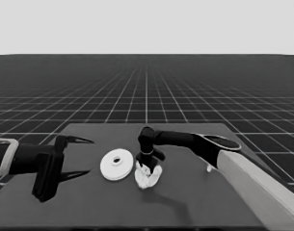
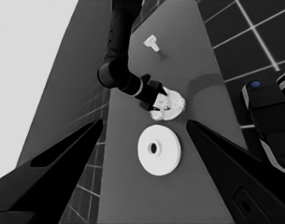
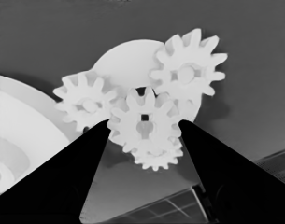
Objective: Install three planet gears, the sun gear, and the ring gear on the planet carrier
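The smaller round part [image 1: 147,182], the planet carrier [image 3: 128,60], lies at the table's middle with three gears set around it: one [image 3: 86,105] on one side, one [image 3: 188,72] on the other and one [image 3: 157,157] nearest the wrist camera. My right gripper [image 1: 148,167] points down over it, its fingertips [image 3: 104,128] shut against the teeth of a fourth, central gear [image 3: 143,112]. The larger round part [image 1: 116,165], the ring gear [image 2: 159,150], lies flat just left of them. My left gripper [image 1: 88,156] waits open over the table's left end.
A thin white piece [image 2: 152,43] lies toward the table's right side, under the right arm [image 1: 209,168]. The right arm's pale forearm [image 1: 262,187] fills the lower right corner. Dark machinery with blue lights [image 2: 268,121] stands past the table's edge.
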